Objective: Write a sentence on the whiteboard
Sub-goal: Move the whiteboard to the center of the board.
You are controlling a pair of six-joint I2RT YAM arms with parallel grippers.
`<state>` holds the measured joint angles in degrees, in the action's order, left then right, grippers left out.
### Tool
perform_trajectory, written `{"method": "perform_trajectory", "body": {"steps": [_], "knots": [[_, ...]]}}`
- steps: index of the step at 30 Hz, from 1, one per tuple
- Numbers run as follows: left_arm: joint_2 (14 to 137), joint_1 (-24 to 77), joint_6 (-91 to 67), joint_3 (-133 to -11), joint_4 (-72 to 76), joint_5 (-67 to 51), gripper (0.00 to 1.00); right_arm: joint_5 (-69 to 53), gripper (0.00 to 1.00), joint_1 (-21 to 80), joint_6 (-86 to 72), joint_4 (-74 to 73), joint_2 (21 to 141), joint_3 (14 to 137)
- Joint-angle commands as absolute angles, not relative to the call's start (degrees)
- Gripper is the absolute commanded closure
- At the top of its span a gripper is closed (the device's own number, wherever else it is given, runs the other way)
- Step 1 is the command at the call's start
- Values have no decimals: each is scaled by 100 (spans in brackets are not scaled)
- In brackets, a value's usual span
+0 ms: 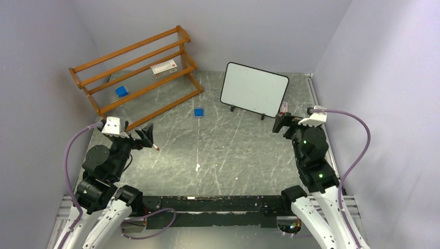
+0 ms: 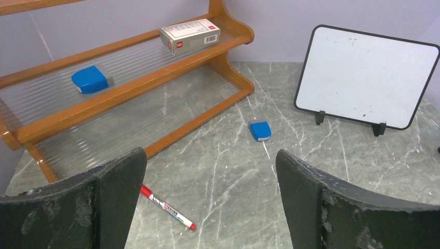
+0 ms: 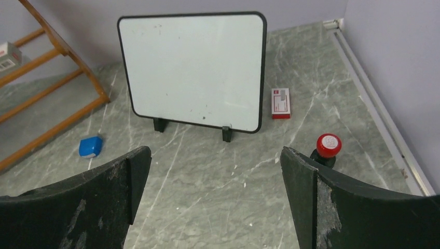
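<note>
Upright whiteboard (image 1: 254, 89), face nearly clean

The rectangular board has a thin black frame and rounded corners. It stands in landscape on two small black feet (image 3: 227, 134), tilted slightly backward, toward the far right of the grey marbled table (image 1: 218, 150). Its white face carries only a few tiny dark specks
</note>
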<state>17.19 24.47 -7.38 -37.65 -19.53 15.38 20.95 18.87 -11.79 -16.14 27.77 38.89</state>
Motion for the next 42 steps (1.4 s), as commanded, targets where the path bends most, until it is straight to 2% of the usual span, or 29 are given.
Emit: {"method": "perform_trajectory", "body": {"steps": [1,7,17,22,32,42], "knots": [[1696,2433,-679,-3707,-1781,1291,2,1912,0,1927,-1460,-1848,3336,4144],[1706,2484,-597,-3593,-1657,1012,2,1991,0,1925,-1882,-1667,4358,4009],[1705,2574,-669,-3456,-1648,1178,2,2325,0,1920,-2069,-58,6087,3490],[1728,2592,-621,-3404,-1614,1152,2,2382,5,1827,-2130,595,7228,3629],[1719,2601,-462,-3384,-1591,928,2,2538,35,1697,-2261,1238,9018,4354],[1763,2600,-405,-3371,-1527,830,2,2475,59,1531,-2072,1208,9986,5158]]}}
